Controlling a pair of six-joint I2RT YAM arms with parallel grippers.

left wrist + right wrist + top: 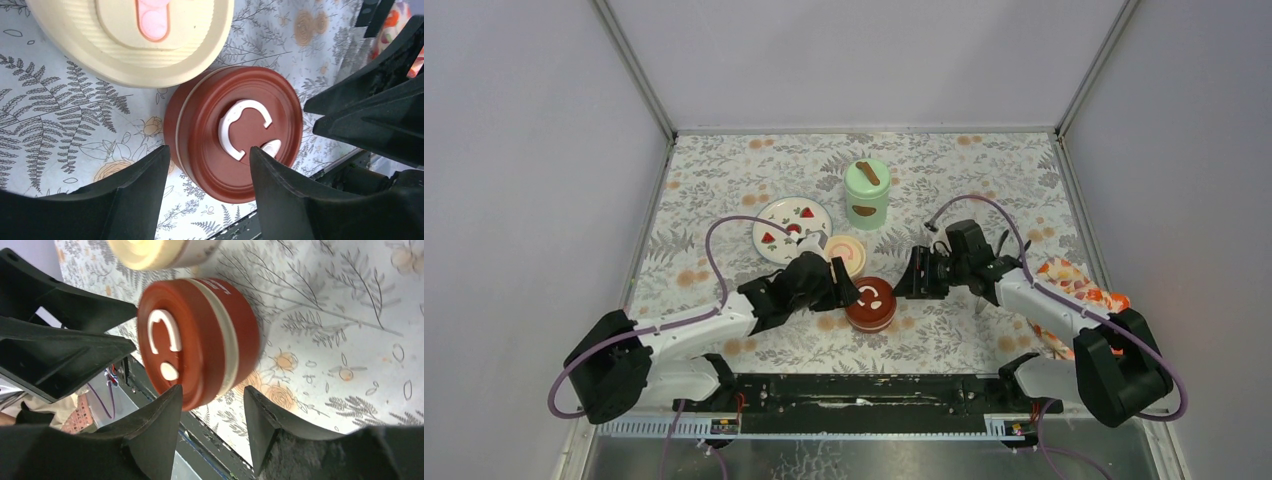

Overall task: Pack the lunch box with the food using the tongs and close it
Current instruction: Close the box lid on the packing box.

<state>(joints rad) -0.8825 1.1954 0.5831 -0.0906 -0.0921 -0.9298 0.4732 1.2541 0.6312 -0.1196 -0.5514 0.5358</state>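
The lunch box stands in three parts: a mint-green jar (867, 193) with its lid on at the back, a cream-lidded bowl (846, 253), and a dark-red-lidded bowl (870, 303) in front of it. My left gripper (842, 292) is at the red bowl's left side. In the left wrist view the gripper (210, 160) is open, and its fingers straddle the near edge of the red lid (235, 140) without pinching it. My right gripper (212, 395) is open just right of the red bowl (200, 340), which lies past its fingertips. I see no food, but the tongs lie on the table, partly hidden by my right arm.
A white plate with fruit pictures (792, 228) lies left of the cream-lidded bowl. A patterned orange and white cloth (1079, 285) lies at the table's right edge. The two grippers face each other closely across the red bowl. The black base rail (864, 392) runs along the near edge.
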